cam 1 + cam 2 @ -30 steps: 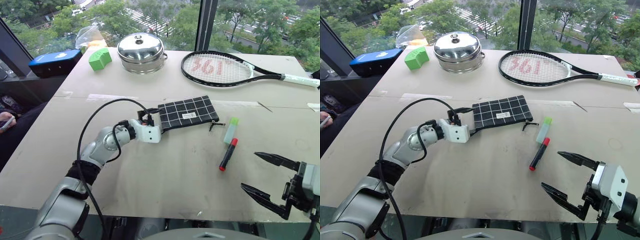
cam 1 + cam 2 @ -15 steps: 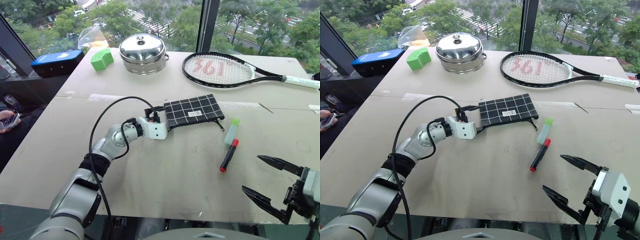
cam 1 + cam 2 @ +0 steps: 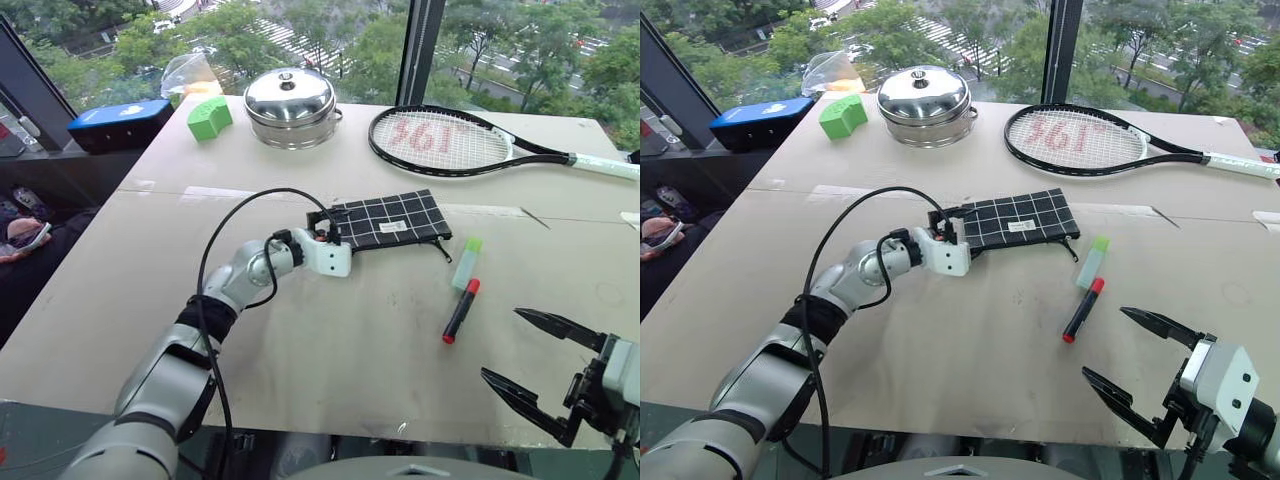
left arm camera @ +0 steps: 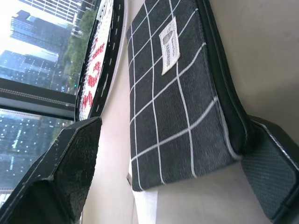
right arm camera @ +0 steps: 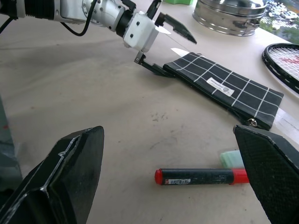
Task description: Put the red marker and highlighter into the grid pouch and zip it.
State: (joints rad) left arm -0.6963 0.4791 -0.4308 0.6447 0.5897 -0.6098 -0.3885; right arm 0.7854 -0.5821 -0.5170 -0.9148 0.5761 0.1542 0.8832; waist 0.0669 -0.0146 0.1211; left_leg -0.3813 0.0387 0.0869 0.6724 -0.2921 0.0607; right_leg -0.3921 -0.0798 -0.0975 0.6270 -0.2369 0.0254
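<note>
On a pale table (image 3: 330,340) by a window, the grid pouch (image 3: 390,219) lies flat near the middle, its short end set between the fingers of the left gripper (image 3: 322,224). From the head cameras that gripper shows as a white body with dark fingers at the pouch's edge. The left wrist view shows its jaws spread, one finger (image 4: 70,158) standing clear of the fabric on the racket side and the other (image 4: 271,168) right at the zipper-edge corner, whether touching it or just beside it cannot be made out. The right wrist view shows the same from the side: one finger raised above the pouch, the other low along the table at its end.

The highlighter (image 3: 465,263) and the red marker (image 3: 461,310) lie on the table just past the pouch's far end, end to end or nearly so. In the right wrist view most of the highlighter is hidden behind a finger (image 5: 273,172), with only a pale green sliver showing. The pouch's white label (image 4: 170,45) is legible as a patch only; its print cannot be read. The zipper pull (image 5: 252,122) shows as a small metal piece at the pouch's far corner.

The right gripper (image 3: 1140,375) hangs spread wide over the table's near edge, holding nothing, well apart from the pens. A tennis racket (image 3: 440,140), a steel lidded pot (image 3: 291,105) and a green block (image 3: 209,118) sit at the far side.
</note>
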